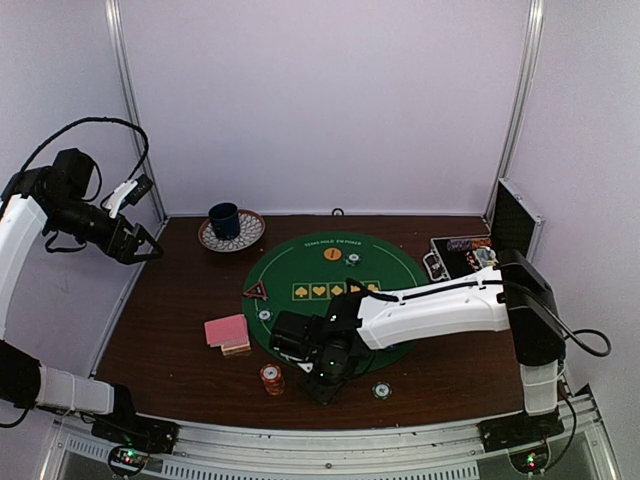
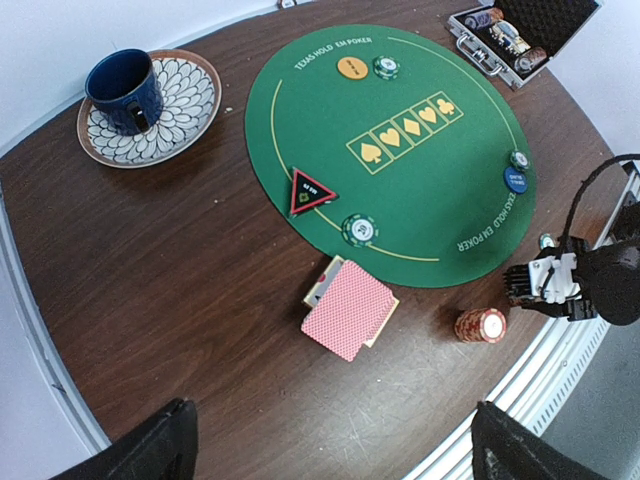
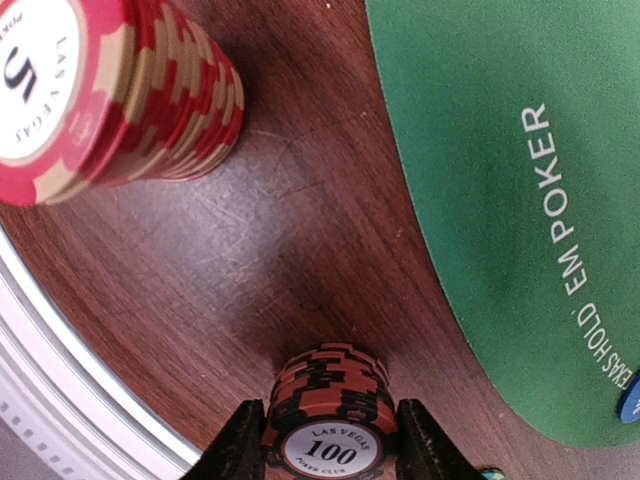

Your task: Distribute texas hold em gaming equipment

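Two chip stacks matter here.

Top view: my right end effector is down low on the table, at the near edge of the green mat. The red chip stack sits just beside it. My left end effector hangs high and well apart. It is wide open and holds nothing, so my right arm is the nearer one.

Left wrist view: the red chip stack sits on bare wood just off the mat, near my right end effector. The other stack is hidden.

Right wrist view: the orange-and-black chip stack stands upright right between my fingers. They are partly closed, one on each side, and seem to touch it. The mat lies to one side and the red stack to the other.
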